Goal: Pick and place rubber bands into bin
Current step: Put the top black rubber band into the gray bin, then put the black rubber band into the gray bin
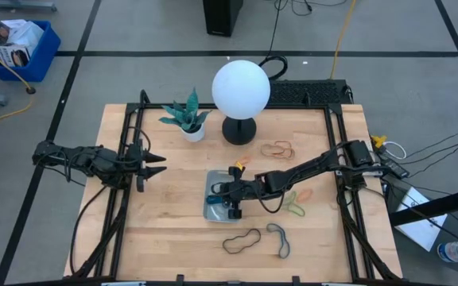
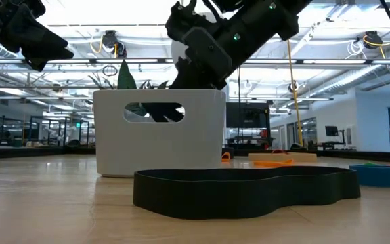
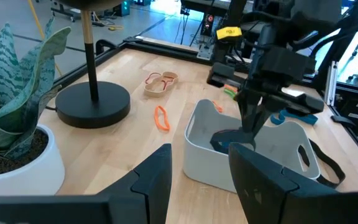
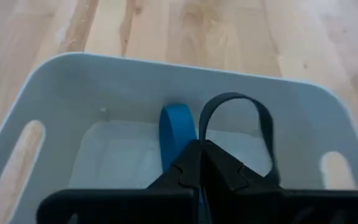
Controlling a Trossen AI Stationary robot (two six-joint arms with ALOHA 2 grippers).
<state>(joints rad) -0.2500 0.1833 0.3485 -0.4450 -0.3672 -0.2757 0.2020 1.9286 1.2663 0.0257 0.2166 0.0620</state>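
The right gripper point(image 4: 201, 163) is pinching a dark grey rubber band point(image 4: 261, 127) with fingers closed, hanging inside the bin point(image 1: 213, 208) at centre frame of the high view beside a blue band point(image 4: 174, 134). This looks like the placing step; next it needs opening to drop. The left gripper point(image 1: 156, 164) is waiting, parted, at left.

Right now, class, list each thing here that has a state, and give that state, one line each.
right gripper: shut on dark rubber band, over the bin.
left gripper: open, empty, waiting at the table's left.
bin: upright, holding a blue rubber band.
black rubber band: lying loose on the table.
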